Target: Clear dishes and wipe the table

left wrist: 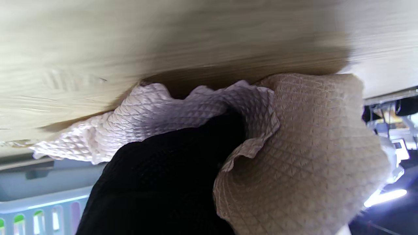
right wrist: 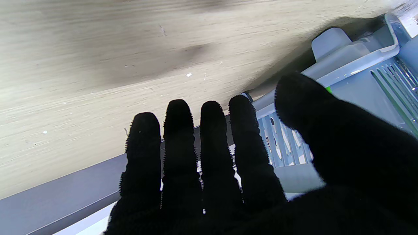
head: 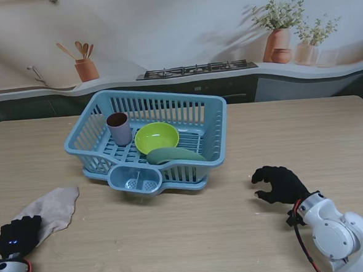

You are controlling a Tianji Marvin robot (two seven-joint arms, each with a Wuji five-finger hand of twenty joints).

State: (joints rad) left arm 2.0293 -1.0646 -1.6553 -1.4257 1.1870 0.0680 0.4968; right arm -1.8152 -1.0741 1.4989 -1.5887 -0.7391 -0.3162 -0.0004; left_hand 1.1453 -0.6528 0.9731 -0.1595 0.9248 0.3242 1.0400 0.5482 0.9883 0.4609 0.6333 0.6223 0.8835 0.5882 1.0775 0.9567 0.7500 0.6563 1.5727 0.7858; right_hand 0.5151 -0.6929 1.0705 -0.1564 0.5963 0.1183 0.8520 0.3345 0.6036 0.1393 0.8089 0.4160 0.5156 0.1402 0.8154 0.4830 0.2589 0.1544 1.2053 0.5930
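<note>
Pale wood shows bare across most of the table (head: pixel 305 141), with the dishes gathered in the blue rack (head: pixel 214 152) at its middle: a mauve cup (head: pixel 119 127) upright at the rack's left, a lime bowl (head: pixel 156 137) beside it, and a green plate (head: pixel 173 155) leaning at the nearer rail. No dish can be made out on the tabletop itself, so the clearing half of the job looks finished. The wiping half appears under way or only just begun. The beige cloth (head: pixel 55 208) lies on the table's near-left corner, its far end close to the rack, and the left hand (head: pixel 16 237) is clamped on its nearer end; the left wrist view shows the waffle-weave cloth (left wrist: pixel 303 153) bunched around the black glove (left wrist: pixel 163 182) and pressed to the wood. The right hand (head: pixel 280 184) hovers at the near right, fingers (right wrist: pixel 178 137) spread and lightly curled, holding nothing. Small pale specks show on the wood in the right wrist view, so that side probably needs a pass. Judging from this, most of the surface, including the strip in front of the rack and the whole right half, is left to wipe.
</note>
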